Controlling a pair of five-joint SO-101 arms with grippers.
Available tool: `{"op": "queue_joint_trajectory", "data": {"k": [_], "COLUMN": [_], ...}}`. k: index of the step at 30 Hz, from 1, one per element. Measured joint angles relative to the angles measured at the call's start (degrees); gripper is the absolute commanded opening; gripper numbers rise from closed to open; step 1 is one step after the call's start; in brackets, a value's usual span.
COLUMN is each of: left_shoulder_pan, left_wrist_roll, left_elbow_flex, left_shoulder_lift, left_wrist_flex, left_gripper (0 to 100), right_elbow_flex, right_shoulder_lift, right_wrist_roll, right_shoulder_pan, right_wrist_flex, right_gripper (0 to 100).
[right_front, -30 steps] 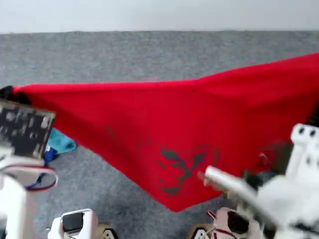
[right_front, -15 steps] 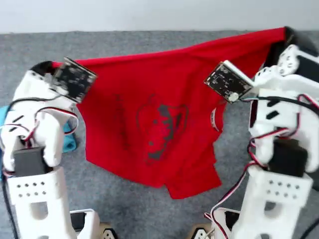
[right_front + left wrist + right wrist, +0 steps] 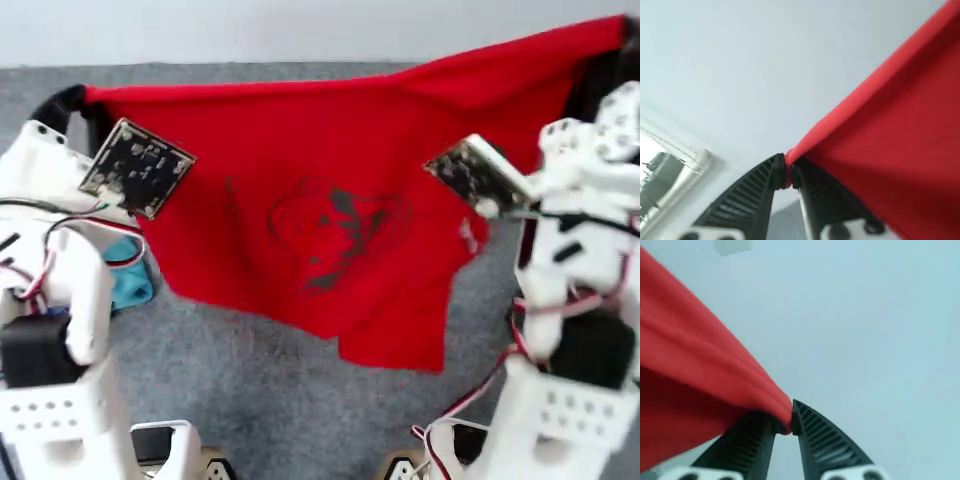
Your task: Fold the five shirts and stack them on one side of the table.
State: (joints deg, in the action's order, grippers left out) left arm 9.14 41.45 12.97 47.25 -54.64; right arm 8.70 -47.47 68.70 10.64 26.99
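Note:
A red shirt (image 3: 330,210) with a dark print hangs stretched in the air between both arms, above the grey table (image 3: 250,400). My left gripper (image 3: 787,172) is shut on one top corner of the red shirt (image 3: 890,140); in the high view that corner is at the upper left, by the left gripper (image 3: 70,100). My right gripper (image 3: 787,422) is shut on the other corner of the red shirt (image 3: 695,375), at the upper right in the high view, by the right gripper (image 3: 610,40). The shirt's lower hem droops toward the front.
A light blue garment (image 3: 130,280) lies on the table at the left, partly behind the left arm (image 3: 55,300). The right arm (image 3: 570,330) stands at the right. Bare grey table shows in front, between the two arm bases.
Both arms rose and spread slightly from half a second ago, lifting the red shirt's top edge higher and pulling it tauter. A second ago the shirt was spread much wider and closer to the camera.

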Motion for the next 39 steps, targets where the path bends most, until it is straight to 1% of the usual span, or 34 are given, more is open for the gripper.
{"op": "queue_joint_trajectory", "data": {"k": [5,9,15,19,23,25,28,30,32,35,39], "left_shoulder_pan": [-0.3,-0.3,-0.8,-3.0,-4.2,-4.6,-5.8,-6.5,-6.8,-6.6,-6.8], "left_wrist_roll": [0.0,0.0,0.0,0.0,0.0,0.0,0.4,2.1,4.0,5.7,8.4], "left_elbow_flex": [-10.9,-19.0,-28.4,-31.6,-30.6,-27.3,-20.0,-14.0,-6.8,5.4,20.1], "left_shoulder_lift": [0.4,0.6,1.3,1.4,1.4,1.4,1.4,1.3,1.0,0.5,0.4], "left_wrist_flex": [-5.8,-11.4,-22.6,-29.7,-33.2,-33.4,-33.4,-33.1,-30.2,-22.1,-6.4], "left_gripper": [1,1,1,1,1,1,1,1,1,1,1], "right_elbow_flex": [-10.8,-16.4,-17.1,-17.2,-15.6,-13.3,-8.0,-3.6,1.6,9.5,17.9], "right_shoulder_lift": [-3.1,-5.5,-8.9,-11.3,-11.2,-10.5,-8.1,-6.1,-4.3,-1.8,4.1], "right_wrist_roll": [-0.1,-0.1,-0.1,-0.1,-0.1,0.0,2.8,4.6,5.1,5.4,5.4], "right_shoulder_pan": [0.5,4.6,11.3,12.5,12.5,12.0,7.0,3.6,1.1,-2.4,-4.7], "right_wrist_flex": [8.1,12.3,12.7,12.7,14.7,15.6,16.5,16.9,16.6,12.6,1.8], "right_gripper": [0.9,0.9,0.9,0.9,0.9,0.9,0.9,0.9,0.9,0.9,0.9]}}
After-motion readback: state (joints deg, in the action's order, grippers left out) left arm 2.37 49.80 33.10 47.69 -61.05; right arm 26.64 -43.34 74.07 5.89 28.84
